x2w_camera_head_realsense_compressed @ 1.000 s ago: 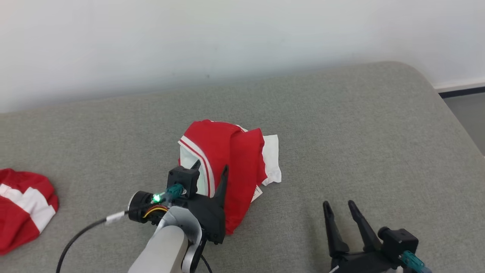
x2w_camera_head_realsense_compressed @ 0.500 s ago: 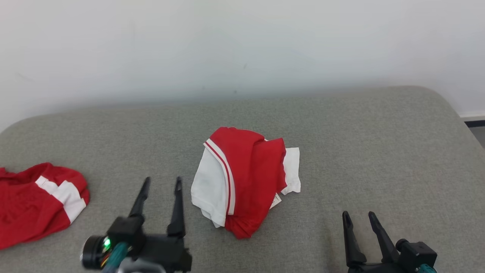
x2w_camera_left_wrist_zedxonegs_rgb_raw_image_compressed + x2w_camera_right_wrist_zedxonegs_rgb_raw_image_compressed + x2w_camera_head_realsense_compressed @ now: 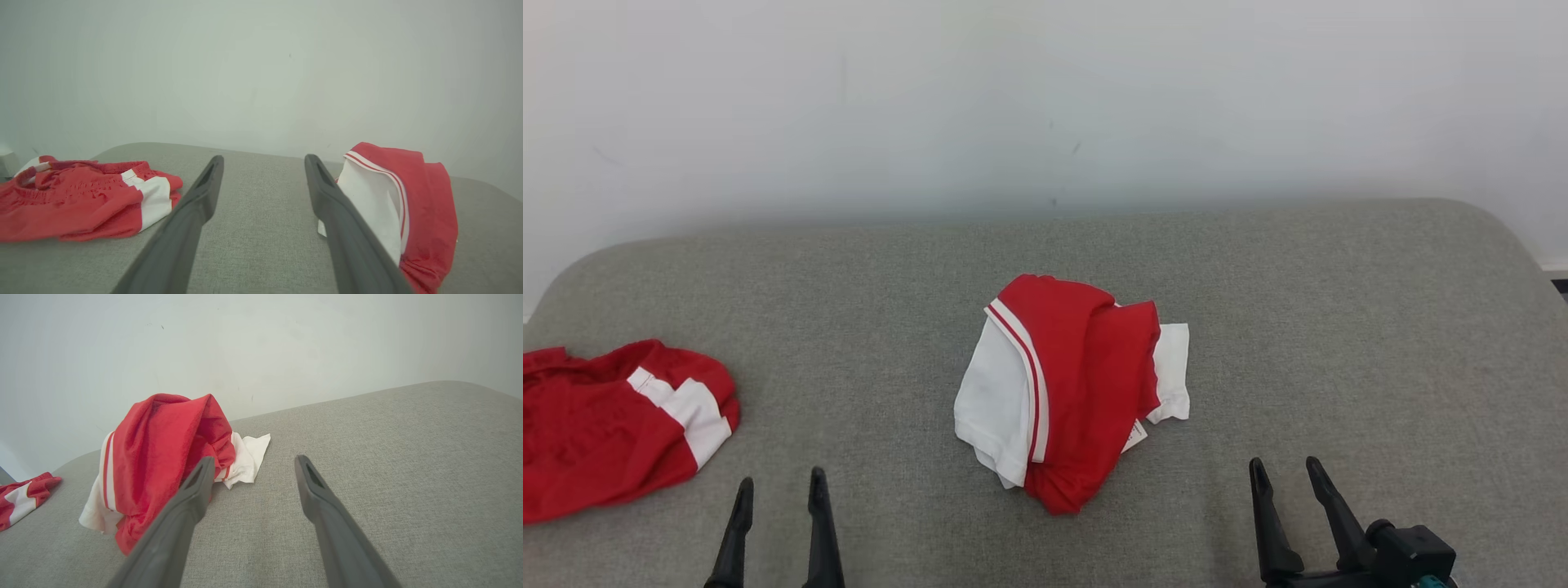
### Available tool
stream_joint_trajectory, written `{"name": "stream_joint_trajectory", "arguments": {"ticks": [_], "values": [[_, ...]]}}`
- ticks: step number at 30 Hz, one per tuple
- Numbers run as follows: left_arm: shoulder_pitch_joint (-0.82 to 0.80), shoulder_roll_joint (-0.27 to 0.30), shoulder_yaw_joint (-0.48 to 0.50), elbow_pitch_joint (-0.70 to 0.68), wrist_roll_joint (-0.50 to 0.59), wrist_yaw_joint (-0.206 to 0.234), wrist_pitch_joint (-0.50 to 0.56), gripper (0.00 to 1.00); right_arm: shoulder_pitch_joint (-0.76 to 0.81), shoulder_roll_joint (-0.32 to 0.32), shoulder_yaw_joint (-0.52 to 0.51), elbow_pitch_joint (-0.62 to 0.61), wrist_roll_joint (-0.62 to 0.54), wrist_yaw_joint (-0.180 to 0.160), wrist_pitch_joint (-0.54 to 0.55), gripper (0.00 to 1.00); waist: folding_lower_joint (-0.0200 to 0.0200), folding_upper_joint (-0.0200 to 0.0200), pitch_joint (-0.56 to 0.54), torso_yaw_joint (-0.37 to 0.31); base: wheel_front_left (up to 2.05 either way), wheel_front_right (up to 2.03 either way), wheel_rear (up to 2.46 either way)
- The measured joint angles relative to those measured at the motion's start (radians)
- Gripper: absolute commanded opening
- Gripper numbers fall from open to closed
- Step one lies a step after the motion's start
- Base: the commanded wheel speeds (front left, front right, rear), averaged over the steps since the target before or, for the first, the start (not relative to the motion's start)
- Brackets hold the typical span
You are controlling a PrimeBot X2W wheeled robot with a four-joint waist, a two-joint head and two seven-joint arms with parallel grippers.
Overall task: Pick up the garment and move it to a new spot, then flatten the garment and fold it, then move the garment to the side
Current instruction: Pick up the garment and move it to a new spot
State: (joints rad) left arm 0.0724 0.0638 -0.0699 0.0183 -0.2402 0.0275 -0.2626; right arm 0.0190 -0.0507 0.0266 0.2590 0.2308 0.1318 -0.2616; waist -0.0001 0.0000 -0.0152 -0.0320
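The garment [image 3: 1086, 384], red with white panels and stripes, lies in a loose bunched heap in the middle of the grey padded surface [image 3: 1339, 327]. My left gripper [image 3: 780, 482] stands open at the lower left, well apart from the heap, with nothing between its fingers. In the left wrist view the garment [image 3: 425, 196] lies to the right of the open left gripper [image 3: 263, 159]. My right gripper [image 3: 1284, 464] is open at the lower right, empty. In the right wrist view the garment [image 3: 163, 449] rises just left of the open right gripper [image 3: 254, 459].
A second red and white garment [image 3: 605, 425] lies crumpled at the surface's left edge, also seen as a red heap [image 3: 81, 196] from the left wrist. A pale wall [image 3: 1045, 98] stands right behind the surface. The surface's rounded right corner [image 3: 1503, 237] drops to floor.
The head camera has swung, shifting the whole picture. My left arm has drawn back from the garment's near left side to the lower left; the garment stays in its heap. The right gripper holds still.
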Motion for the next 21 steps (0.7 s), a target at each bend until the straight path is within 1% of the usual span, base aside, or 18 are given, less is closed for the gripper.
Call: {"name": "stream_joint_trajectory", "arguments": {"ticks": [4, 8, 11, 16, 21], "values": [[0.053, -0.006, 0.038, 0.016, 0.018, -0.028, 0.0, 1.0, 0.007, -0.001, 0.007, -0.002, -0.017, 0.0, 0.0, 1.0, 0.0, 0.0, -0.001, 0.004, 0.0, 0.0, 0.0], [0.076, -0.009, 0.062, 0.038, 0.053, -0.039, 0.0, 1.0, 0.014, -0.003, 0.002, -0.002, -0.039, 0.0, 0.0, 1.0, 0.0, 0.0, -0.001, 0.01, 0.0, 0.0, 0.0], [0.094, -0.01, 0.064, 0.066, 0.078, -0.052, 0.0, 1.0, 0.018, -0.004, -0.005, 0.002, -0.049, 0.0, 0.0, 1.0, 0.0, 0.0, -0.001, 0.014, 0.0, 0.0, 0.0], [0.107, -0.011, 0.069, 0.101, 0.116, -0.059, 0.0, 1.0, 0.022, -0.004, -0.01, 0.016, -0.056, 0.0, 0.0, 1.0, 0.0001, 0.0, -0.002, 0.015, 0.0, 0.0, 0.0], [0.105, -0.011, 0.074, 0.114, 0.12, -0.071, 0.0, 1.0, 0.022, -0.003, -0.024, 0.034, -0.065, 0.0, 0.005, 1.0, 0.0001, 0.0, 0.0, 0.015, 0.0, 0.0, 0.0]]}}
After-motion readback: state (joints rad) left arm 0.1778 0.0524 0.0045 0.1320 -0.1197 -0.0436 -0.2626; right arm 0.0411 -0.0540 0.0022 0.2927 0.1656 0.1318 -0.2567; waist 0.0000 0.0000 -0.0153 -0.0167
